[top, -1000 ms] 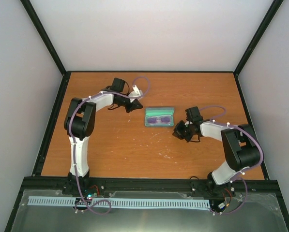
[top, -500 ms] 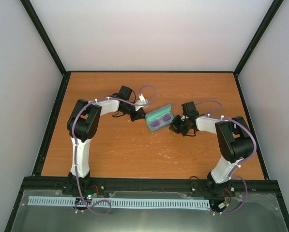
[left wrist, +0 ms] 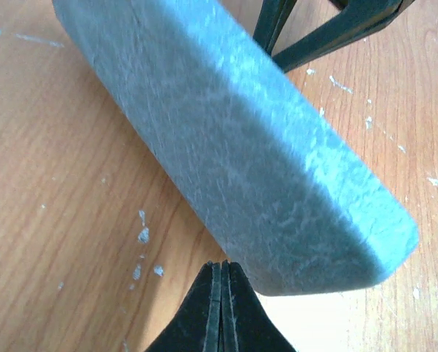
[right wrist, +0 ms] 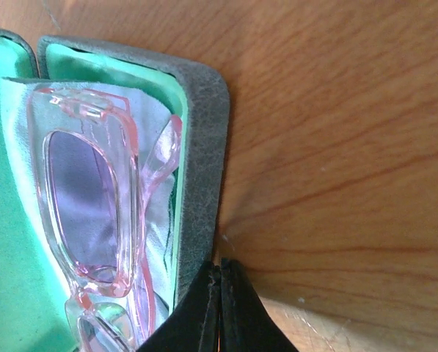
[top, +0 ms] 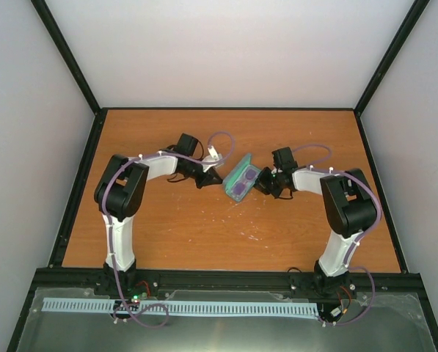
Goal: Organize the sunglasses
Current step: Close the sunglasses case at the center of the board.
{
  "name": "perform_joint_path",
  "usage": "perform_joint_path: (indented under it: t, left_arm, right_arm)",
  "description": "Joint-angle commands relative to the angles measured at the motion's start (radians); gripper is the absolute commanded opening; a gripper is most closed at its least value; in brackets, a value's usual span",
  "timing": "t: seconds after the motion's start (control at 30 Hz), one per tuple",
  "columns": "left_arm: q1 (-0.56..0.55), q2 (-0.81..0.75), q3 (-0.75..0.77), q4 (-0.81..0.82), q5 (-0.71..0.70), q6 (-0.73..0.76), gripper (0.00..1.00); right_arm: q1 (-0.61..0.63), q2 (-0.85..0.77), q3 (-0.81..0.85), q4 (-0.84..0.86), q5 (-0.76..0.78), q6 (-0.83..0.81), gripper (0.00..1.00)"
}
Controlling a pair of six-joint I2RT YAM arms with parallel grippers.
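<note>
Orange wood table (top: 167, 227) fills the mid of the top view, scuffed w/ white flecks. My left arm (top: 123, 191) reaches up from bottom left and bends in toward centre; my right arm (top: 347, 202) does the same from bottom right, so both wrists meet near frame centre. Between them lies the grey-blue glasses case (top: 241, 181), open, set on a diagonal, low end toward lower left, flat on the wood. In the left wrist view its grey textured outer shell (left wrist: 241, 161) runs from upper left to lower right and takes up about a third of the frame. In the right wrist view its inside shows at left: green lining (right wrist: 13, 220), then a pale blue cloth (right wrist: 156, 227) laid in the tray. The sunglasses (right wrist: 86, 191) sit inside the case on top of that cloth, pink translucent frame, purple lenses, one temple folded along the case's rim. My left gripper (left wrist: 220, 271) is fully shut, tips pressed together, nothing held, tips right at the case's near rounded corner at bottom centre of the frame; touching or a hair off, can't tell. My right gripper (right wrist: 220, 270) is likewise shut tight on nothing, tips at the outer edge of the case wall, bottom centre.
</note>
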Motion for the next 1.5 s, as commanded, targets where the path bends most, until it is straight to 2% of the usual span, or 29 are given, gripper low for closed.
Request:
perform_joint_path:
  t: [0.0,0.53,1.0,1.47]
  left_arm:
    - [-0.009,-0.030,0.048,0.044,0.033,-0.055,0.01]
    - [-0.092,-0.006,0.100,0.076,0.022,-0.127,0.01]
    - [-0.117,0.046,0.178,0.048,0.015,-0.120,0.01]
    - [-0.163,0.082,0.178,0.027,0.001,-0.104,0.01]
  right_arm:
    - [-0.004,0.054,-0.026,0.005,0.056,-0.015,0.03]
    - [-0.047,0.108,-0.004,0.088,-0.014,-0.020,0.03]
    - [-0.046,0.125,-0.056,0.189,-0.076,0.007,0.03]
    - [-0.046,0.108,-0.118,0.267,-0.096,0.023,0.03]
